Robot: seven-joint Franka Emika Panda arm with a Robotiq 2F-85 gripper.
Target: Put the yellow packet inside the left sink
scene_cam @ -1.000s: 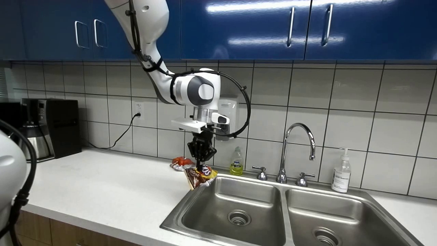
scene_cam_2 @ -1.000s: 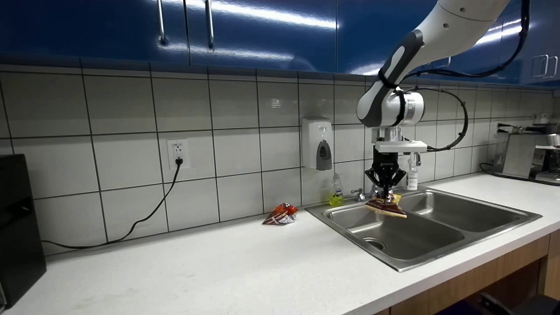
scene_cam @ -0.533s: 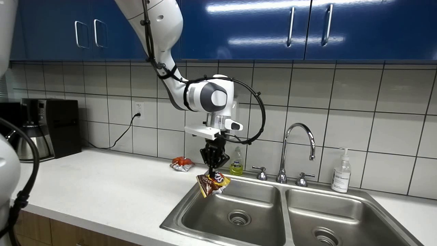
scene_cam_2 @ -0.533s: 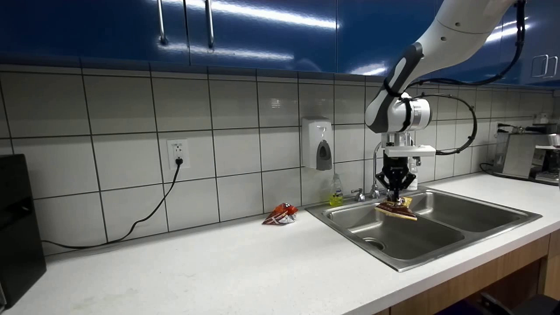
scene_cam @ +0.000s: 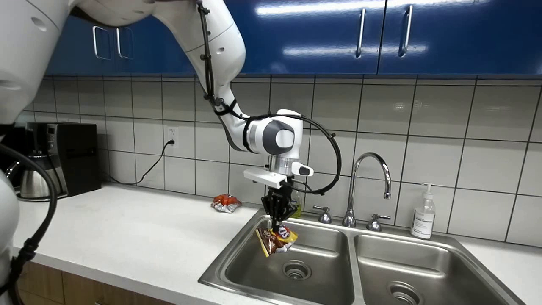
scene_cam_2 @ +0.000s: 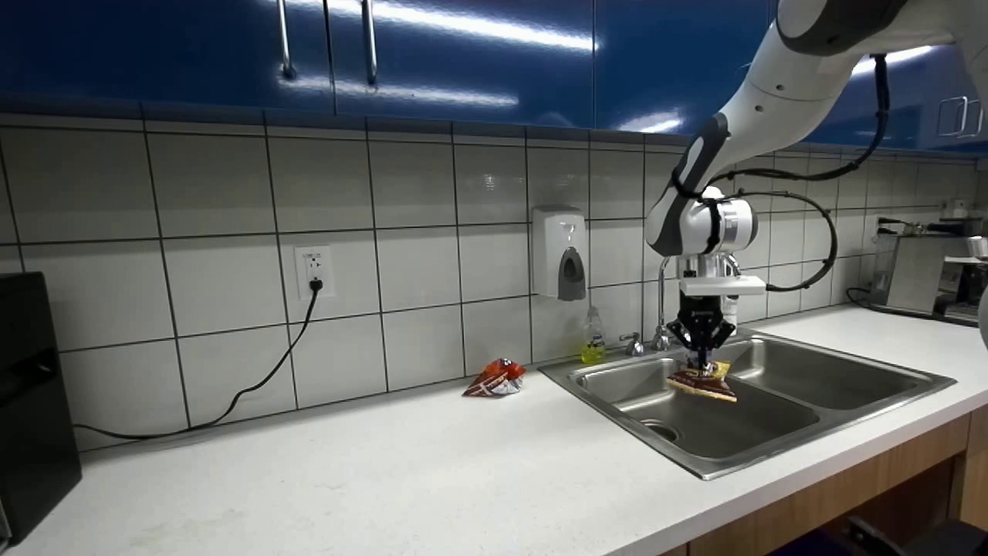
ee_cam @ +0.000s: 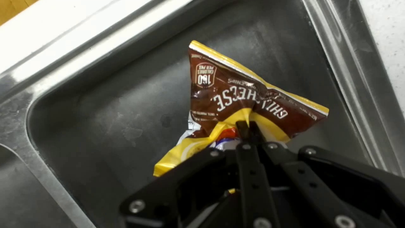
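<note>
When the wrist view gets checked, the yellow packet [ee_cam: 237, 98] is seen pinched near its middle by the claw [ee_cam: 249, 129], corners splayed out past it. In both exterior views it's dangled, kinda tilted, right below the claw, over the left sink [scene_cam: 322, 277].

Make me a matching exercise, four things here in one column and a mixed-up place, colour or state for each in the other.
1. Snack packet
2. Red bag
3. Faucet
4. Cabinets

A. blue
B. pinched in the gripper, over the left sink
C. silver and arched
D. lying on the counter

Pairs: 1-B; 2-D; 3-C; 4-A
</note>
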